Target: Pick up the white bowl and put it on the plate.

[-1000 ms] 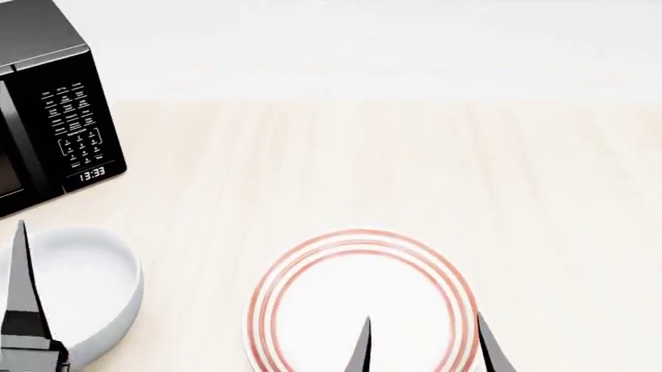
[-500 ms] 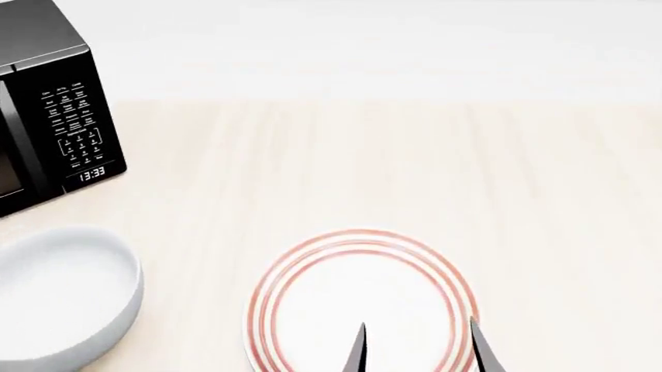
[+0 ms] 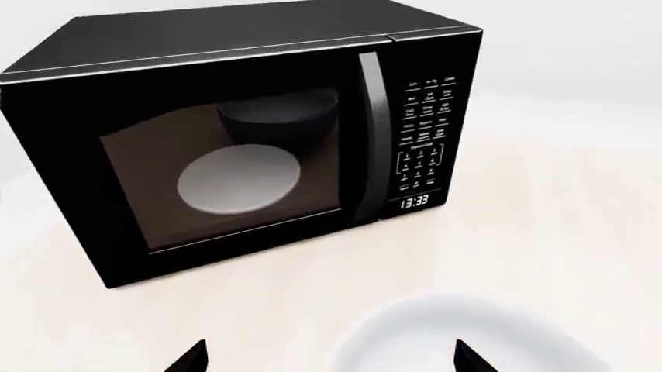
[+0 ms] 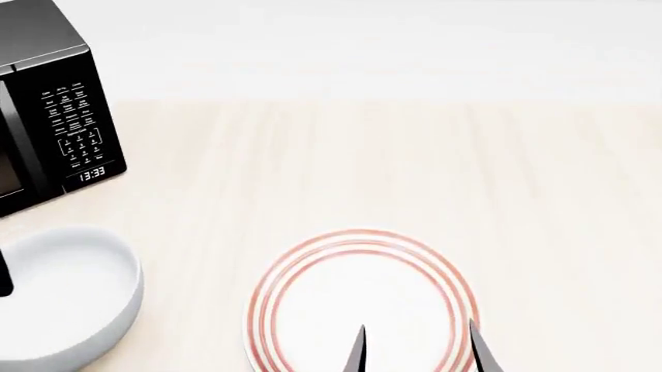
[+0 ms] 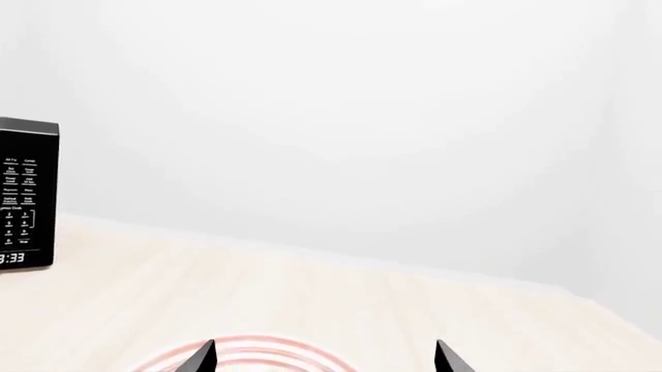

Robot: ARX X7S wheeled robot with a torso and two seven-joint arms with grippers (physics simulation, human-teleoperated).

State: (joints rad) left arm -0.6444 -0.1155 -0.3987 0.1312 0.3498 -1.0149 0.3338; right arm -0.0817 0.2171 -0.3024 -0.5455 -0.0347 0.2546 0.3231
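Note:
The white bowl (image 4: 64, 298) stands on the table at the left, in front of the microwave; it also shows in the left wrist view (image 3: 466, 341). The red-ringed plate (image 4: 310, 271) lies at the front centre, empty, and its rim shows in the right wrist view (image 5: 253, 349). My left gripper (image 3: 329, 358) is open and empty above the bowl's edge, with one fingertip (image 3: 470, 358) over the bowl and the other over the table. Only a dark sliver of its finger (image 4: 3, 273) shows in the head view. My right gripper (image 4: 419, 350) is open and empty above the plate's near right part.
A black microwave (image 4: 46, 116) stands at the back left with its door shut; a pale turntable disc (image 3: 240, 180) and a dark bowl (image 3: 279, 116) show inside. The light wooden table (image 4: 414, 170) runs to a white wall behind.
My left gripper, over the bowl a second ago, dropped out of the head view, and now a sliver is back at the left edge. My right fingertips shifted slightly lower.

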